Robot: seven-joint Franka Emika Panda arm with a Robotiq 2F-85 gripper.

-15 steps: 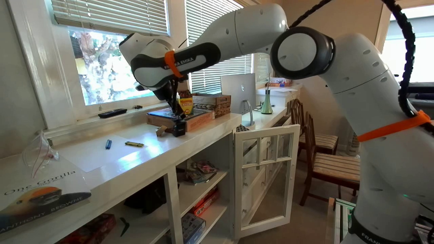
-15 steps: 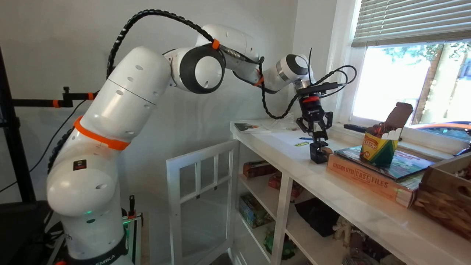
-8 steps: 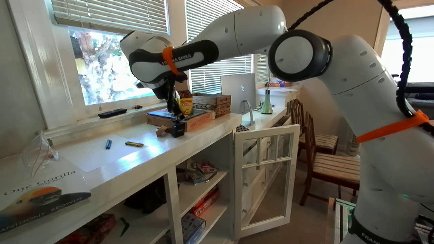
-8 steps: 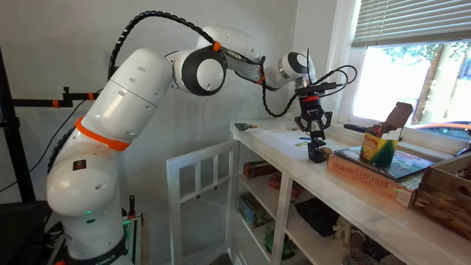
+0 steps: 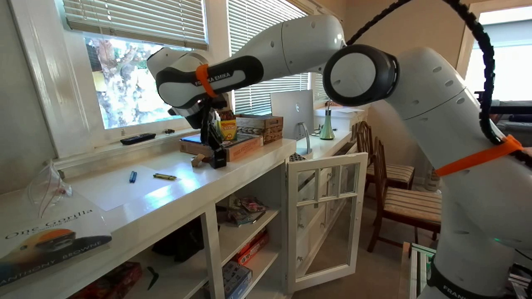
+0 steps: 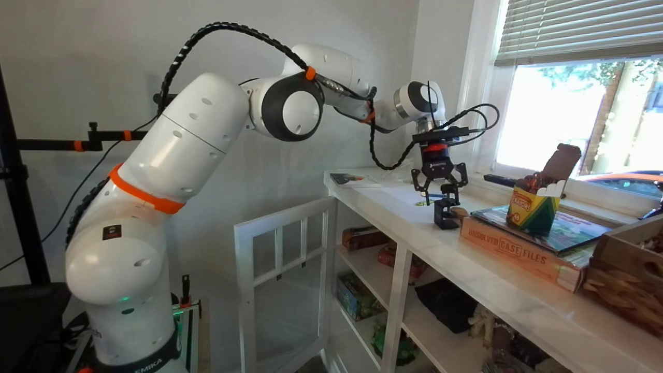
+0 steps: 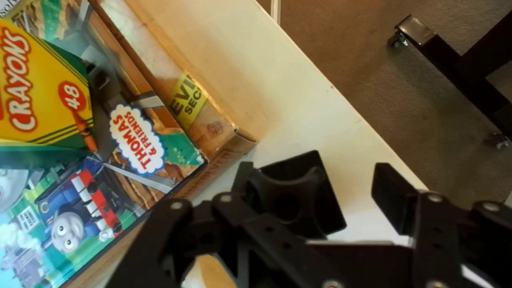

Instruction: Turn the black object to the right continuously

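Note:
The black object point(image 7: 332, 224) is a small squat block with a square base and a curved, knob-like top. It stands upright on the white counter close to its front edge, visible in both exterior views point(image 5: 220, 159) point(image 6: 445, 217). My gripper point(image 7: 318, 188) hangs over it with the jaws spread apart. The object's top lies between the fingers, much nearer the finger on the left of the wrist view; a wide gap separates it from the opposite finger point(image 7: 394, 200). Whether the near finger touches it, I cannot tell. Part of the object is hidden behind that finger.
Right beside the object lies a flat orange game box point(image 6: 518, 254), with a crayon box point(image 6: 533, 210) on top. A brown piece point(image 5: 198, 160) sits behind the object. Crayons point(image 5: 164, 176) and a wooden crate point(image 5: 259, 124) are also on the counter. A glass cabinet door point(image 5: 326, 220) juts out below.
The jaws were close together at the object's top and have spread apart. The gripper's body and arm have come down a little. The object, slightly tilted half a second ago, stands upright now.

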